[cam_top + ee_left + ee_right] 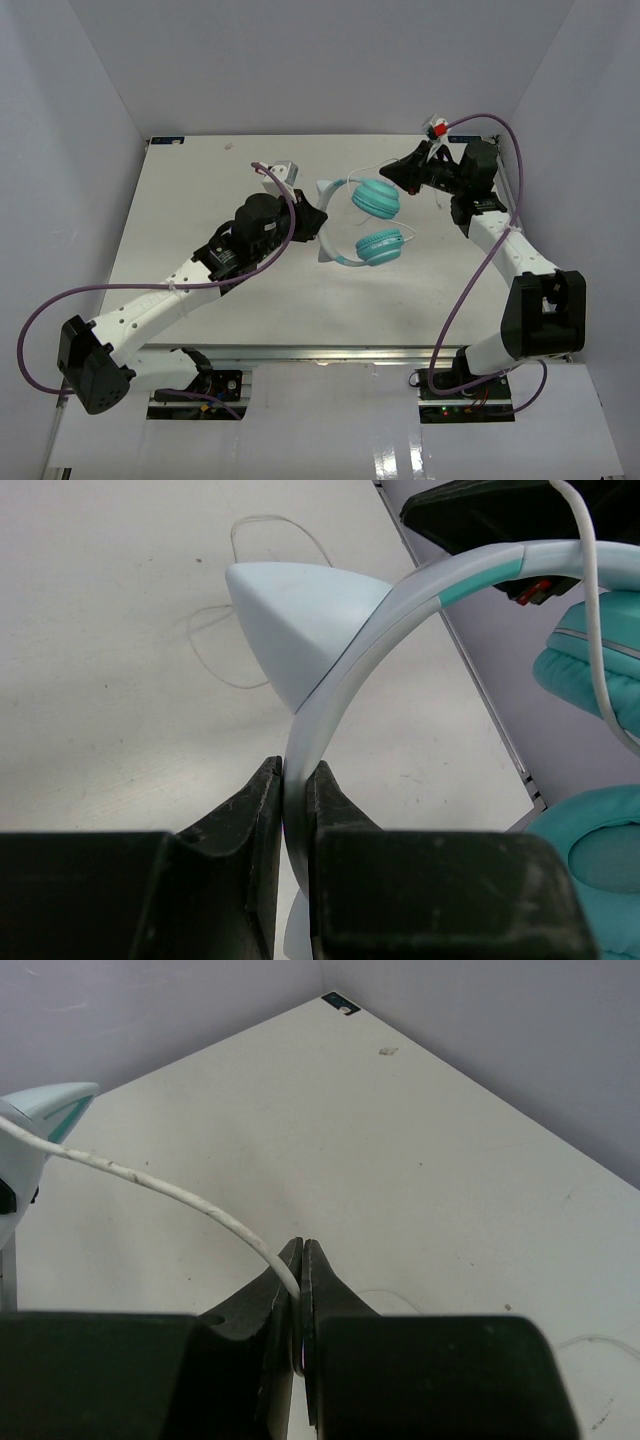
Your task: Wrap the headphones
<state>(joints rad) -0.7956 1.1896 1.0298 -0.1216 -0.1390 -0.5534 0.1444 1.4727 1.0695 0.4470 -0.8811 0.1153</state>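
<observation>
Left arm (170, 295): white link shells dotted with small holes, black joint housings, and a large boxy black housing (92, 368) near the base. Right arm (510, 255): same build, with white links and a matching black block (548, 312). A thick left purple cable (35, 330) runs loose along the outside of the left arm, and a right purple cable (468, 295) does likewise. Grey fitting (284, 168) on the left wrist; red-and-white part (437, 127) on the right wrist. Left gripper (293, 780): matte black wedge fingers tapering to thin tips, on blocky black mounts. Right gripper (301, 1252): identical. Thin coloured wires at the left base (195, 388).
</observation>
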